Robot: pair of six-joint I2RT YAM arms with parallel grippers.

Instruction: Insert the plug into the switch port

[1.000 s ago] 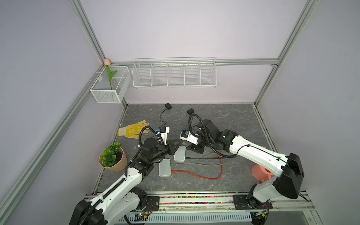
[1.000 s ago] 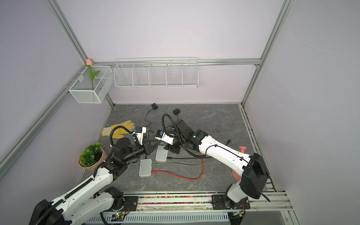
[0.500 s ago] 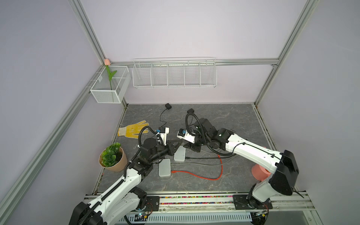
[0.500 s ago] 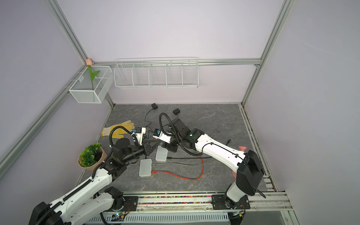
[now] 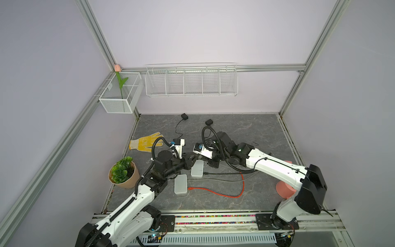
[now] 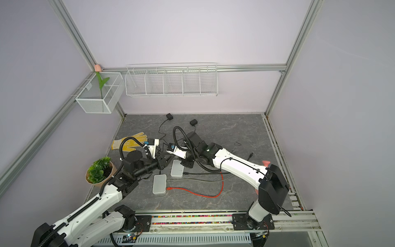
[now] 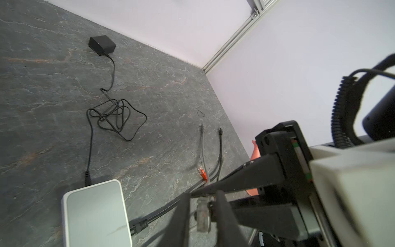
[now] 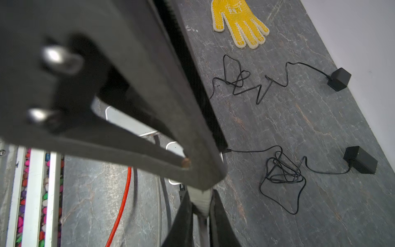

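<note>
Front of the bench (image 5: 213,202) first: a red cable (image 5: 215,192) snakes along, one end right up against the near switch (image 5: 180,184). Can't tell if it's actually seated. A grey cable (image 5: 215,180) ends at that same box.

One step back is the far switch (image 5: 197,171), with a black cable (image 5: 224,173) going into its side. Both arms meet just over its far end. The right hand (image 8: 201,193) is clenched on the greyish plug (image 8: 201,201), squeezing it from both sides. The left hand (image 7: 202,201) is released: its fingers (image 7: 182,216) stand either side of that plug, with a gap showing on one side. So the plug is up off the bench between the two hands, near the far switch but not in any port. In both top views it's hidden by the hands.

Off to the left sits a plant pot (image 5: 123,174), and on the right a pink thing (image 5: 283,189) peeks out behind the right arm. Past the hands there's a yellow glove (image 5: 145,143), then tangled thin cords running to two black power bricks (image 5: 184,116) (image 5: 209,122) by the back wall. On the wall hang a wire rack (image 5: 191,82) and a mesh basket (image 5: 119,102) with a fake flower (image 5: 121,83).
</note>
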